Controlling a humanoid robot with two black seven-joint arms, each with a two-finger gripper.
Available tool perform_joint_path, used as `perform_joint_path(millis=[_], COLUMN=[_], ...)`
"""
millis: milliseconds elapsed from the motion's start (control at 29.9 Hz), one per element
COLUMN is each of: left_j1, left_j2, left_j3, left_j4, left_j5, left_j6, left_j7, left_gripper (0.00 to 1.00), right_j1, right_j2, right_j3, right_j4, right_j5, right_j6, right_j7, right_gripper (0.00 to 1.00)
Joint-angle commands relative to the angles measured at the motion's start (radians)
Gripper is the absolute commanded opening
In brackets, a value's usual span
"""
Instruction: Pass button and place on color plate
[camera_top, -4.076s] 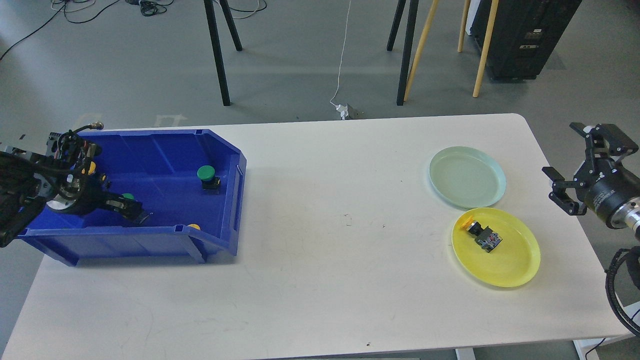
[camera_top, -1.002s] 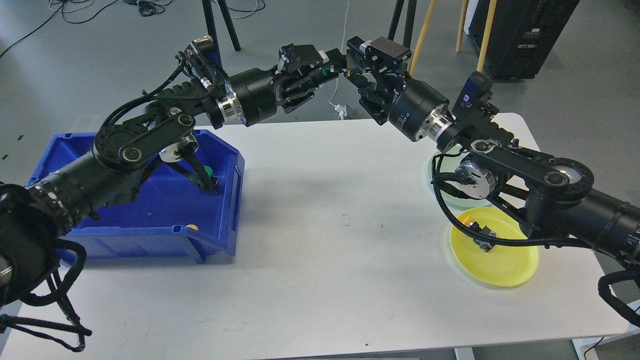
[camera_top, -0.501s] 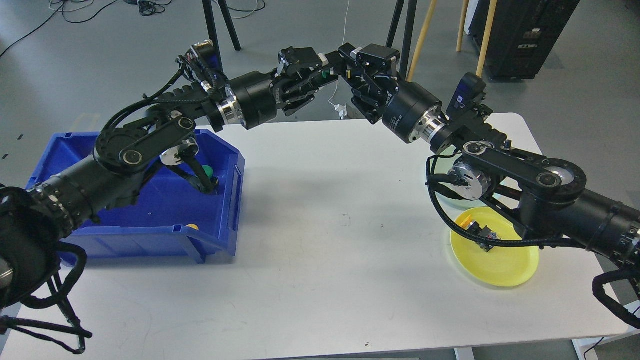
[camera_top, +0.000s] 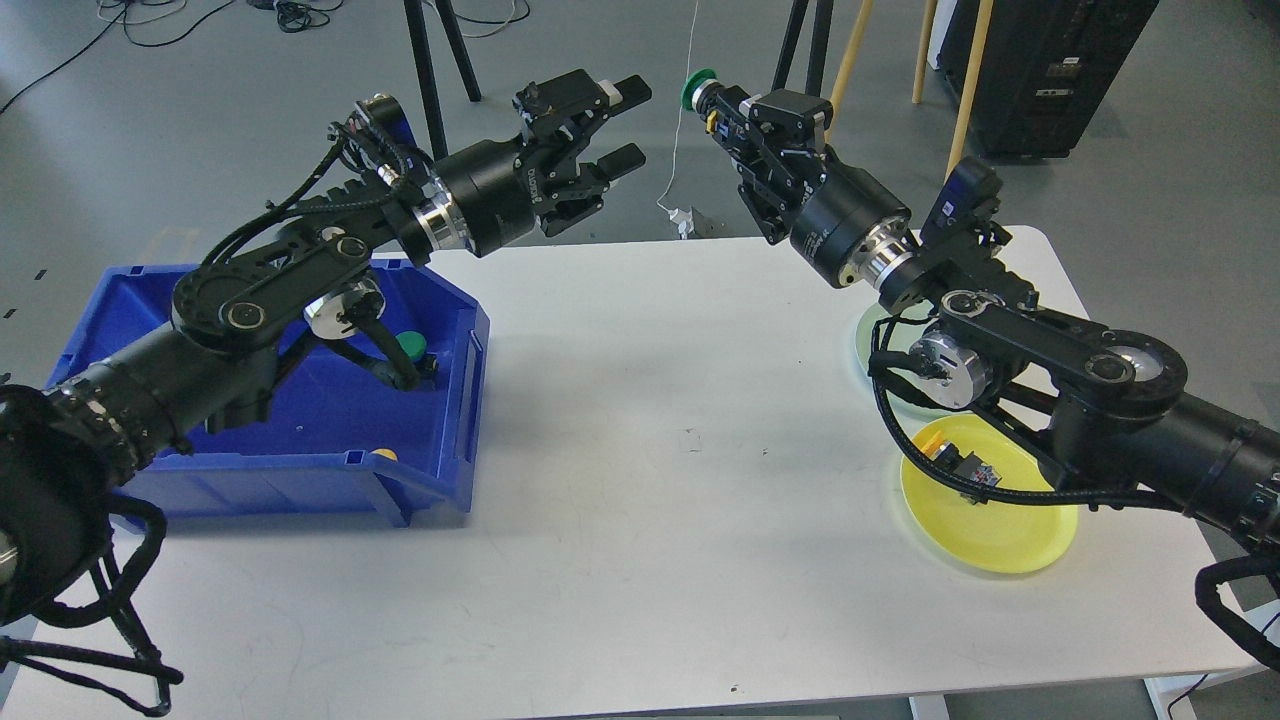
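Observation:
My right gripper (camera_top: 718, 108) is raised above the table's far edge and is shut on a green-capped button (camera_top: 696, 88). My left gripper (camera_top: 628, 122) is open and empty, a little left of it, with a clear gap between them. A second green button (camera_top: 410, 347) sits in the blue bin (camera_top: 300, 470), partly behind my left arm. A yellow button cap (camera_top: 387, 455) shows at the bin's front wall. The yellow plate (camera_top: 1000, 535) holds a yellow button (camera_top: 962, 468), partly behind a cable. The pale green plate (camera_top: 868, 340) is mostly hidden by my right arm.
The white table (camera_top: 640, 480) stretches between the bin on the left and the plates on the right. Black and wooden stand legs (camera_top: 830, 100) and cables stand on the floor behind the table.
The green button has passed from my left gripper to my right gripper. My left gripper has opened and pulled back to the left; my right gripper has drawn away to the right with the button.

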Motion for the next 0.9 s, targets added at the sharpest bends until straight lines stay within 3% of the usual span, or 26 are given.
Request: perform_joint_path(millis=[0, 100, 267, 401, 568, 601, 668, 702, 735, 768, 869], left_j1=[-0.001, 0.001, 0.001, -0.001, 0.001, 0.004, 0.010, 0.012, 0.012, 0.012, 0.013], left_j2=[0.003, 0.009, 0.024, 0.024, 0.024, 0.024, 0.024, 0.024, 0.024, 0.026, 0.053], left_j3=[-0.005, -0.005, -0.012, -0.012, -0.012, -0.011, -0.012, -0.012, -0.012, -0.014, -0.026], left_j4=[0.000, 0.000, 0.000, 0.001, 0.000, 0.000, 0.000, 0.000, 0.000, -0.002, -0.002], left_j5=[-0.002, -0.005, -0.040, -0.043, -0.043, -0.043, -0.043, -0.043, -0.045, -0.045, -0.047], left_j6=[0.000, 0.000, 0.000, 0.000, 0.000, 0.000, 0.000, 0.000, 0.000, 0.000, 0.000], left_j7=[0.000, 0.000, 0.000, 0.000, 0.000, 0.000, 0.000, 0.000, 0.000, 0.000, 0.000], left_gripper=[0.99, 0.99, 0.99, 0.99, 0.99, 0.99, 0.99, 0.99, 0.99, 0.99, 0.99], right_j1=[-0.073, -0.145, -0.223, -0.231, -0.223, -0.220, -0.219, -0.216, -0.214, -0.215, -0.220], right_j2=[-0.001, 0.000, 0.019, 0.084, 0.135, 0.143, 0.149, 0.149, 0.149, 0.149, 0.137], right_j3=[0.073, 0.171, 0.228, 0.210, 0.179, 0.175, 0.174, 0.181, 0.184, 0.187, 0.220], right_j4=[-0.002, -0.014, -0.190, -0.346, -0.501, -0.514, -0.532, -0.529, -0.525, -0.520, -0.485], right_j5=[0.003, 0.041, 0.331, 0.396, 0.396, 0.396, 0.397, 0.397, 0.400, 0.402, 0.406], right_j6=[-0.009, -0.025, -0.153, -0.180, -0.184, -0.185, -0.194, -0.196, -0.196, -0.196, -0.196], right_j7=[-0.008, -0.021, -0.173, -0.299, -0.333, -0.334, -0.336, -0.336, -0.336, -0.334, -0.334], right_gripper=[0.01, 0.01, 0.01, 0.01, 0.04, 0.08, 0.33, 0.55, 0.88, 0.97, 1.00])
